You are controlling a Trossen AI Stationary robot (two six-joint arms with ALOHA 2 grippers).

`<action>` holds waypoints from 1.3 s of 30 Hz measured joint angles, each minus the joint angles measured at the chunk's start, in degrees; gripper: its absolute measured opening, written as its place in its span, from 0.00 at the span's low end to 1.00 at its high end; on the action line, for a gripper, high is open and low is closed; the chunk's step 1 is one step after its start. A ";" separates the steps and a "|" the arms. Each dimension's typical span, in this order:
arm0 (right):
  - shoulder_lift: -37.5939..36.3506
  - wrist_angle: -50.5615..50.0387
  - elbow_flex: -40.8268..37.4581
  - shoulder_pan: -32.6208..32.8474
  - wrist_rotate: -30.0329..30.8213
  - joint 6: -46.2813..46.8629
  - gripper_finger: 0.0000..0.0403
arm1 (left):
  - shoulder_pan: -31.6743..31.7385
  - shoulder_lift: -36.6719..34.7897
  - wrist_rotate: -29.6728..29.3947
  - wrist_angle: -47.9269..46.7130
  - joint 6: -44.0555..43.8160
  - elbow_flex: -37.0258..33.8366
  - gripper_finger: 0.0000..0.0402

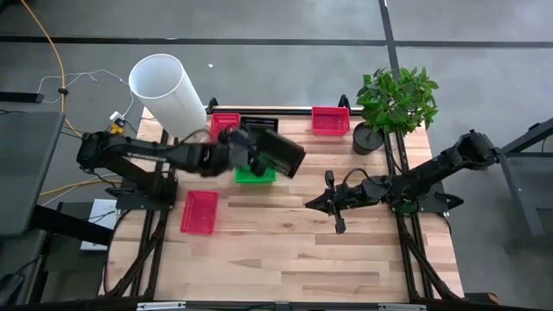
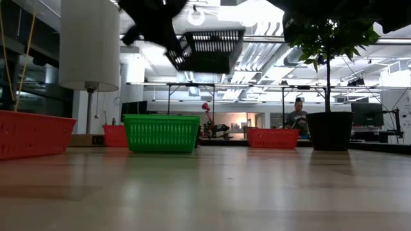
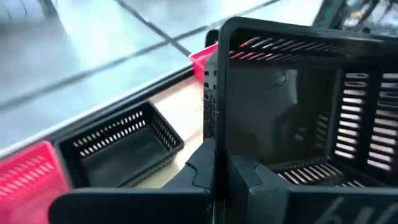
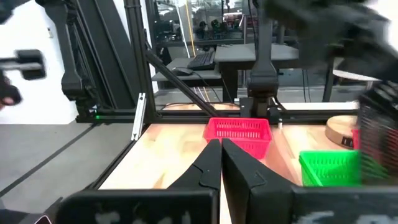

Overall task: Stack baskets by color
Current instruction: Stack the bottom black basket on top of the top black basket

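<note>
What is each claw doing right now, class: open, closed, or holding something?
Left claw: closed on the rim of a black basket, lifted above the table.
Right claw: closed, holding nothing.

No legible text, labels, brands, numbers or signs anywhere.

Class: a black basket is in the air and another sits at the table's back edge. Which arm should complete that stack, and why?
Left. The left gripper is shut on the raised black basket, close to the black basket on the table. The right gripper is shut, empty and farther off.
</note>
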 joint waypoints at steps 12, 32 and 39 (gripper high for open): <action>0.00 -0.39 0.00 0.00 0.00 1.28 0.00 | 16.84 0.00 5.40 5.43 -8.01 -7.77 0.00; 0.00 -0.91 0.00 0.00 0.15 2.06 0.00 | 25.32 11.61 9.48 6.26 -7.99 -7.72 0.00; 0.00 -1.40 0.00 0.00 0.17 2.09 0.00 | 25.42 11.78 9.26 6.39 -7.99 -7.72 0.00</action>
